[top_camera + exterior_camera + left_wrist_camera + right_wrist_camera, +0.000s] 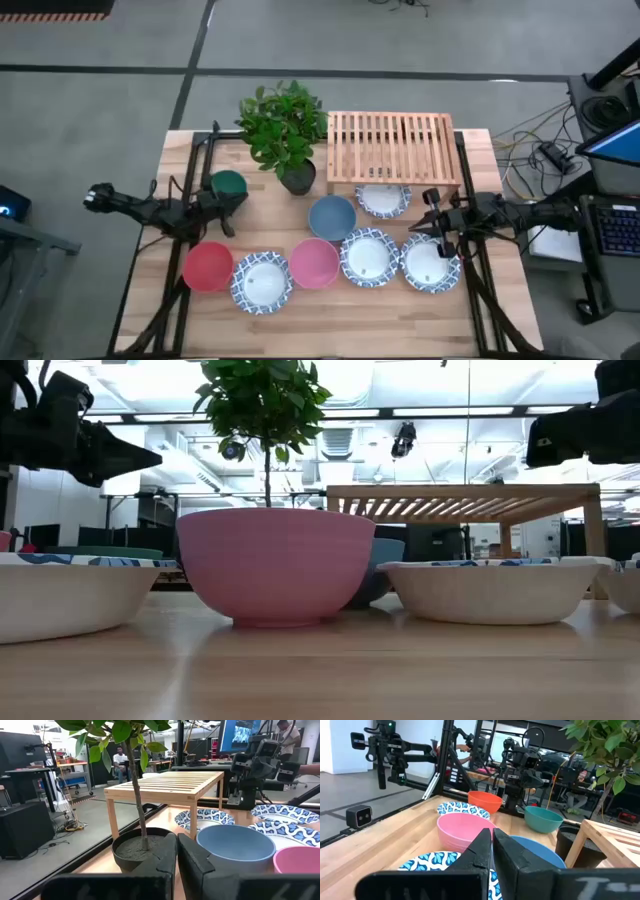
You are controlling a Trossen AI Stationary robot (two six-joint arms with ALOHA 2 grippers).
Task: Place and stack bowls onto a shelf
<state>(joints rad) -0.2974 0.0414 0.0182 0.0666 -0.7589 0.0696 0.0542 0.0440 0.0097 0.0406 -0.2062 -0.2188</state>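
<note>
Eight bowls stand on the table: dark green [228, 184], red [208, 266], pink [314, 262], blue [332, 216], and white patterned ones [262, 280], [370, 256], [430, 263]. A fourth white one [384, 198] stands on the table half under the near edge of the slatted shelf [393, 148]. My left gripper [232, 212] hovers shut and empty between the green and red bowls. My right gripper [420, 222] hovers shut and empty above the far rim of the right white bowl. In each wrist view the gripper's fingers lie together, left [177, 857] and right [492, 847].
A potted plant in a dark pot [297, 176] stands left of the shelf, just behind the blue bowl. The shelf top holds nothing. Black frame rails run along the table's left [190, 170] and right [470, 170] sides. Bare tabletop lies along the near edge [340, 320].
</note>
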